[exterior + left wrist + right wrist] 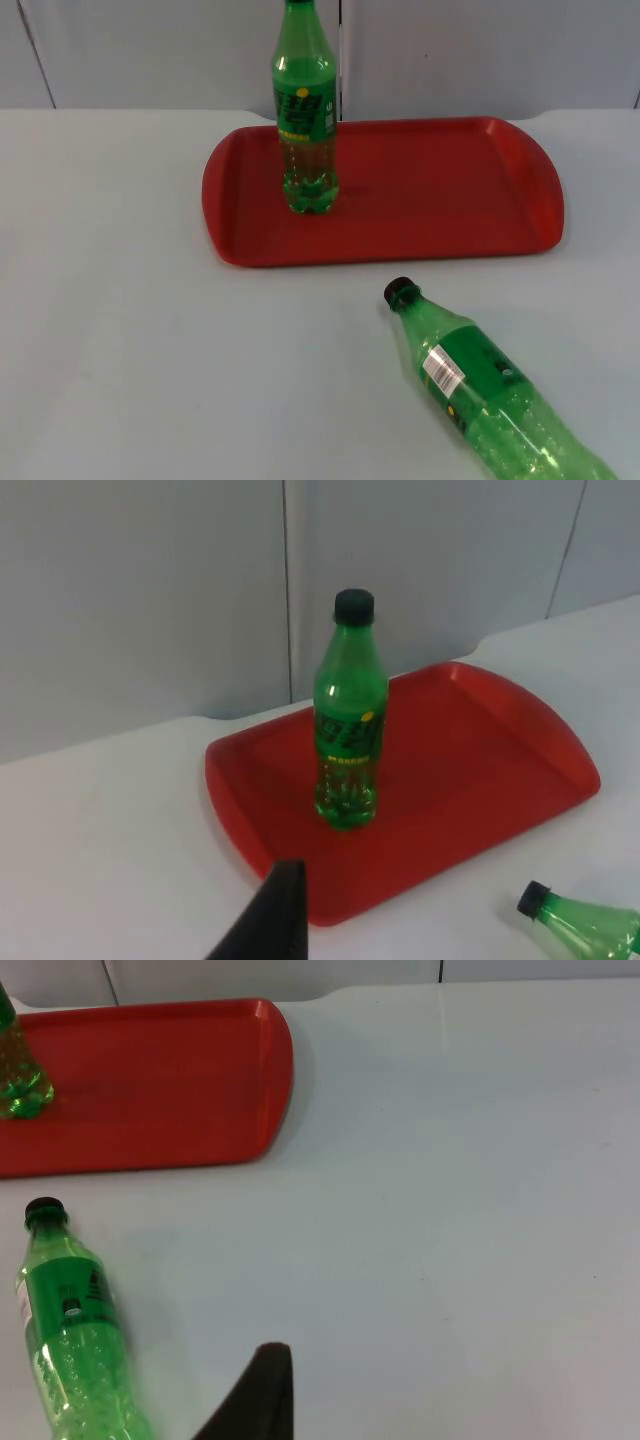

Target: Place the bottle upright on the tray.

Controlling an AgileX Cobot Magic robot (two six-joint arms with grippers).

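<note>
A red tray (440, 190) lies at the back middle of the white table. On its left part a green bottle (305, 110) with a black cap stands upright. A second green bottle (490, 395) lies on its side on the table in front of the tray's right half, its black cap pointing toward the tray. My left gripper (282, 910) moves high, before the tray's (480, 750) near edge, apart from the standing bottle (350, 730). My right gripper (262, 1390) hovers over bare table beside the lying bottle (75, 1340), not touching it.
The grey partition wall (150, 50) rises right behind the tray. White table top (130, 330) stretches to the left and front of the tray. The tray's right half (170, 1080) carries nothing.
</note>
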